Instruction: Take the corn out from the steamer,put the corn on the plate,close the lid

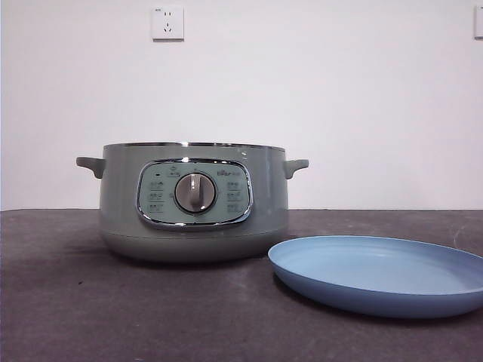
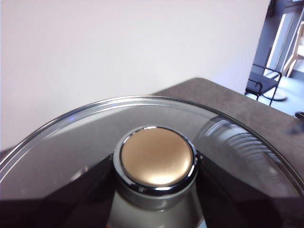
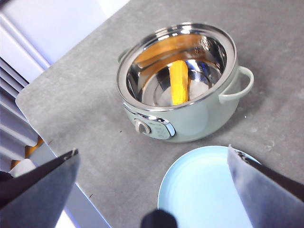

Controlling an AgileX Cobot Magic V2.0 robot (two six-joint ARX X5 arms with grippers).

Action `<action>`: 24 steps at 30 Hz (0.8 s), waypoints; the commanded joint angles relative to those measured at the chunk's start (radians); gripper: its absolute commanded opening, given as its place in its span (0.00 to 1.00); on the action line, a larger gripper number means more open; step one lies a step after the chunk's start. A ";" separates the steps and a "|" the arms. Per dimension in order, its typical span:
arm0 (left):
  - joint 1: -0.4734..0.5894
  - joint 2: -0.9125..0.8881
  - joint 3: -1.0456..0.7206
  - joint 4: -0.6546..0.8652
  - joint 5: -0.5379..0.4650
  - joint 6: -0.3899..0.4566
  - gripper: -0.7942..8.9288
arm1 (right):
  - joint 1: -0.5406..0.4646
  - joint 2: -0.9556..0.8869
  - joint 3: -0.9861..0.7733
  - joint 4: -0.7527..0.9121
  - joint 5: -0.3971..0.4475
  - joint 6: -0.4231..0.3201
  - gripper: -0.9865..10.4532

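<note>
We are logging the steamer as our landmark: it is standing upright on the dark table with its control panel and silver dial facing the front camera, and its top is uncovered.

The corn is lying inside the steamer's shiny inner bowl, resting across the bottom, seen from the right wrist camera. It is not showing in the front view, where the steamer wall is hiding it.

The plate is sitting on the table just beside the steamer, toward the front camera and off to the dial's right side; whether it is touching the steamer we cannot tell. The plate is bare.

The right gripper is hovering high above the table, over the plate's near edge and short of the steamer, with its two jaws spread wide apart and nothing between them.

The left gripper is carrying the lid away from the steamer, in front of a white wall; its jaws are clamped either side of the stem beneath the lid's round knob, which is looking tan in this view.
</note>
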 commanded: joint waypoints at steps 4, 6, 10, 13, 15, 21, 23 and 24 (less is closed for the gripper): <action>0.002 -0.128 0.020 0.010 -0.020 -0.032 0.08 | 0.033 0.086 0.002 0.114 0.002 0.070 0.63; 0.002 -0.156 0.020 -0.016 -0.020 -0.032 0.08 | 0.064 0.127 0.002 0.175 0.002 0.094 0.63; 0.002 -0.176 0.020 -0.070 -0.020 -0.032 0.08 | 0.135 0.212 0.002 0.293 0.014 0.130 0.63; 0.002 -0.177 0.020 -0.094 -0.019 -0.028 0.08 | 0.208 0.279 0.002 0.390 0.086 0.149 0.63; 0.002 -0.177 0.020 -0.100 -0.018 -0.029 0.08 | 0.256 0.326 0.003 0.464 0.128 0.158 0.63; 0.002 -0.177 0.020 -0.109 -0.017 -0.031 0.08 | 0.369 0.487 0.070 0.579 0.241 0.173 0.64; 0.002 -0.177 0.020 -0.117 -0.016 -0.031 0.08 | 0.395 0.556 0.124 0.579 0.259 0.160 0.64; 0.002 -0.177 0.020 -0.122 -0.016 -0.029 0.08 | 0.407 0.588 0.151 0.580 0.269 0.154 0.64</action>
